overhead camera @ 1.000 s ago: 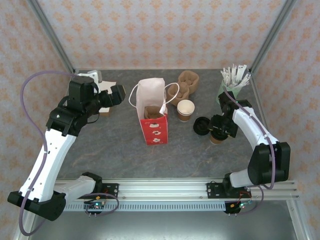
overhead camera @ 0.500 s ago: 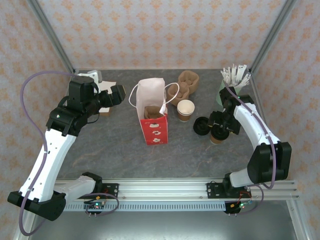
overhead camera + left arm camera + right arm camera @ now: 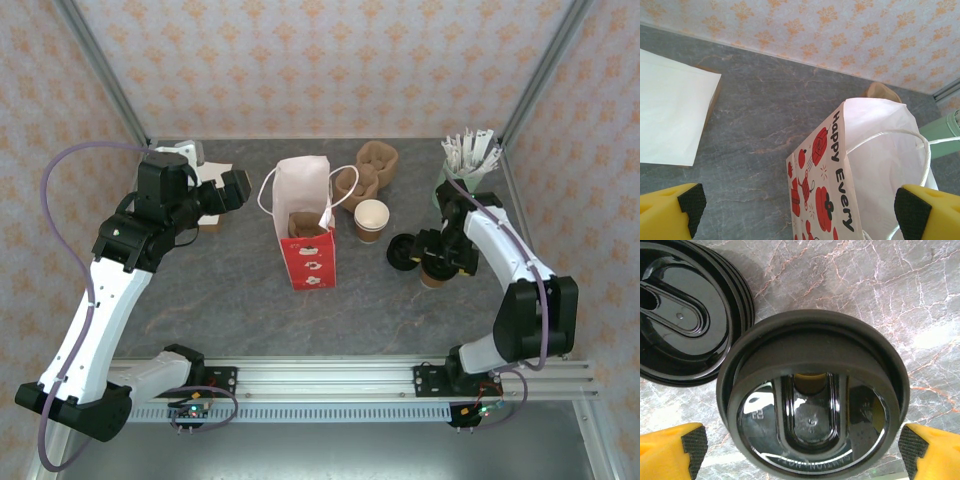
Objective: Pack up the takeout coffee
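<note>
The cup (image 3: 371,221), white at the rim with a brown sleeve, stands open and upright on the table (image 3: 220,290), just right of the bag (image 3: 305,235) and just in front of the pulp trays (image 3: 366,172). Nothing touches it.

The red-and-white bag stands upright with its mouth open and its cord handles loose. To the right of the cup lies a stack of black lids (image 3: 403,251), and just beside that stands a lidded cup (image 3: 433,277).

The right gripper (image 3: 437,258) hangs directly over the lidded cup. From its wrist, the black lid (image 3: 812,395) sits square between the fingers (image 3: 672,450), which are spread wide to either side, gripping nothing. The stack of lids (image 3: 685,315) shows to the left.

Behind that arm, a mint-green cup (image 3: 462,170) of wrapped sticks stands in the far right corner.

The left gripper (image 3: 238,188) is held left of the bag, spread wide and empty. Its wrist looks down on the bag (image 3: 860,165) and a flat white sheet (image 3: 670,115) lying on the table.
</note>
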`<act>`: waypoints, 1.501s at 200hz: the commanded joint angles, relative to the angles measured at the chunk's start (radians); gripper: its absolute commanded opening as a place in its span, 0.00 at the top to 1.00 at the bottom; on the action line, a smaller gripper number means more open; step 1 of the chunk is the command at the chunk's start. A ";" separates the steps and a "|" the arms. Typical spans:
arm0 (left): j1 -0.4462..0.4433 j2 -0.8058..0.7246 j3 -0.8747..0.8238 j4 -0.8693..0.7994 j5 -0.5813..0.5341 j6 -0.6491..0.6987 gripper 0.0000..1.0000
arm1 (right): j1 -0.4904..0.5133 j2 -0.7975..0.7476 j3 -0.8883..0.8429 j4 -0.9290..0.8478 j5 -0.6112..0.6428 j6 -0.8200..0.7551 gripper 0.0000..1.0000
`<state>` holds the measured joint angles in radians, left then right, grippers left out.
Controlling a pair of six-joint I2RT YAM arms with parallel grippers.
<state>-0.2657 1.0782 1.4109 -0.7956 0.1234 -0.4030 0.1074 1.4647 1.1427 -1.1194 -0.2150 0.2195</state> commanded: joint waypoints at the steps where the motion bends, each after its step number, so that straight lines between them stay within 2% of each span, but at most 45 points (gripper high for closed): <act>1: 0.007 0.000 0.011 -0.008 0.004 0.003 0.00 | -0.008 0.014 -0.012 0.000 0.015 -0.018 0.01; 137: 0.008 0.013 0.025 -0.005 0.009 0.004 0.00 | -0.020 0.001 0.002 -0.005 0.020 -0.032 0.01; 273: 0.008 0.017 0.048 -0.025 0.005 0.019 0.00 | -0.026 0.072 -0.055 0.096 -0.008 -0.022 0.00; 300: 0.008 0.017 0.048 -0.027 0.005 0.018 0.00 | -0.028 0.077 -0.063 0.098 -0.011 -0.024 0.03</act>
<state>-0.2657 1.0893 1.4261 -0.8032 0.1261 -0.3950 0.0879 1.5326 1.0954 -1.0237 -0.2302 0.2047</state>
